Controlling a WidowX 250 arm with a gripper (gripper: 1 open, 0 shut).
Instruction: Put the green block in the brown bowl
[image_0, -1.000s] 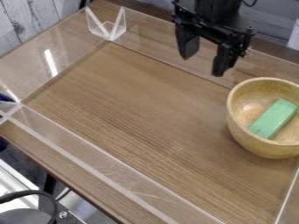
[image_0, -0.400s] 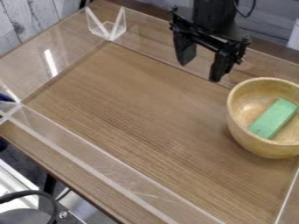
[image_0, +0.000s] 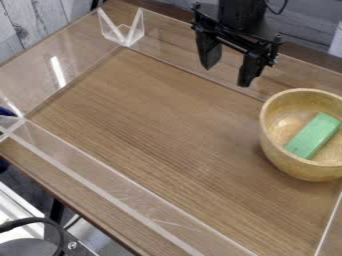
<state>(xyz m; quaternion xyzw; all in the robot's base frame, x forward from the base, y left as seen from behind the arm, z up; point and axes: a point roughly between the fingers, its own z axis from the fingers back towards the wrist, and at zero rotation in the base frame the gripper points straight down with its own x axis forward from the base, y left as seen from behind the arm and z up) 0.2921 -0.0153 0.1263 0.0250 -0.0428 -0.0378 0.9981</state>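
Note:
The green block (image_0: 314, 134) lies tilted inside the brown bowl (image_0: 283, 150), which sits at the right side of the wooden table. My gripper (image_0: 230, 60) hangs above the table at the back, up and to the left of the bowl. Its two black fingers (image_0: 251, 66) stand apart, open, with nothing between them.
Low clear acrylic walls (image_0: 80, 160) ring the wooden tabletop (image_0: 147, 120), with a clear bracket (image_0: 122, 27) at the back left corner. A dark round object (image_0: 34, 240) shows below the table's front edge.
The gripper has drifted a little left and back, away from the bowl, staying open. The block and bowl have not moved.

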